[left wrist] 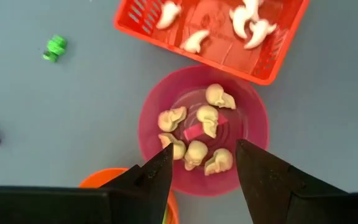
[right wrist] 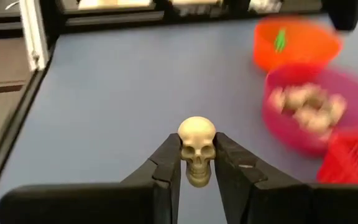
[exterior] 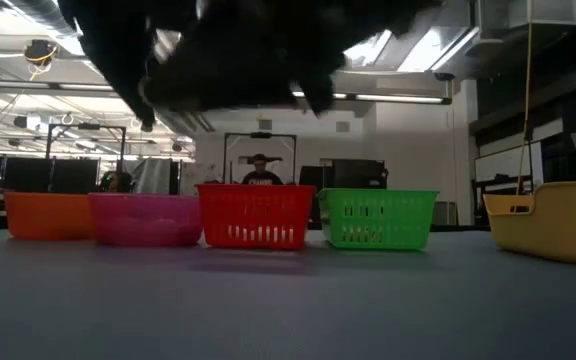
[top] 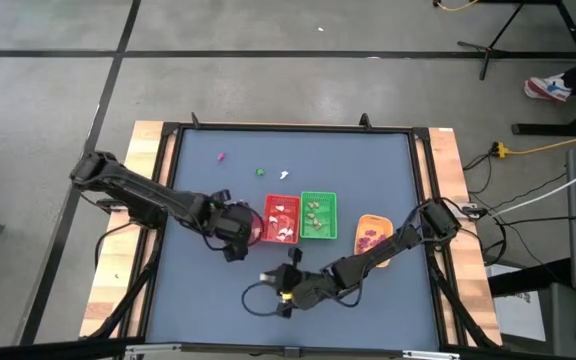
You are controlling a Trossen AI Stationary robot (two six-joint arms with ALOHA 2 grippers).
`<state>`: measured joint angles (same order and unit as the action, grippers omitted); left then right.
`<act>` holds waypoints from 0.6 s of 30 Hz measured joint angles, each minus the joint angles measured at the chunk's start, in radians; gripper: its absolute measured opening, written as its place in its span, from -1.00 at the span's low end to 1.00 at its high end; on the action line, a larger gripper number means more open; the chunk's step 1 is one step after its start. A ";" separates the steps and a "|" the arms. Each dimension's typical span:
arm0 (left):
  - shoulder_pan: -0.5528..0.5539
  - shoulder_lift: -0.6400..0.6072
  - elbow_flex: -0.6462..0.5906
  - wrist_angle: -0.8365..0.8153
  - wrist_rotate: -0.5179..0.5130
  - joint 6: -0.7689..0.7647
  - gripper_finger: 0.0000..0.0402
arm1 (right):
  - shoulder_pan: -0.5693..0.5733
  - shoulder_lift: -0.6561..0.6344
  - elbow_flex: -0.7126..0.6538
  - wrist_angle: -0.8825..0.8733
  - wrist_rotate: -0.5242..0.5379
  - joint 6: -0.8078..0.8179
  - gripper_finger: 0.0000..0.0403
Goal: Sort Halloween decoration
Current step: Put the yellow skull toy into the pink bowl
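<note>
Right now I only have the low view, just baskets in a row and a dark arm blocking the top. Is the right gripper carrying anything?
Observer: Yes. The right gripper is shut on a cream skull, held between its fingers.
Operator: Where do the skulls go?
Observer: Six cream skulls already lie in the pink bowl.
Operator: And the left gripper?
Observer: The left gripper hangs open right above that pink bowl, holding nothing.
Operator: Anything left loose on the table?
Observer: In the high view, a magenta piece, a green piece and a white piece lie on the mat beyond the baskets.
</note>
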<state>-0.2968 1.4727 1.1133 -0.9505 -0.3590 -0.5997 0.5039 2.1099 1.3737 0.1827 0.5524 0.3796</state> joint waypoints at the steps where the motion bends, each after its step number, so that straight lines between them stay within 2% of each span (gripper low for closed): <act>1: -0.005 -0.020 0.000 -0.008 -0.005 -0.006 -0.22 | -0.007 0.000 0.015 0.000 0.009 -0.035 -0.63; 6: -0.015 -0.116 0.000 -0.015 -0.033 -0.023 -0.22 | -0.075 0.000 0.077 0.000 -0.004 -0.154 -0.63; 10: -0.010 -0.189 0.000 -0.032 -0.061 -0.023 -0.22 | -0.151 -0.001 0.101 0.000 -0.102 -0.176 -0.63; 18: -0.008 -0.317 0.000 -0.058 -0.190 -0.022 -0.22 | -0.301 0.001 0.101 0.002 -0.301 -0.176 -0.63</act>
<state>-0.3050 1.1555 1.1133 -1.0088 -0.5486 -0.6212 0.2031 2.1108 1.4746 0.1848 0.2517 0.2031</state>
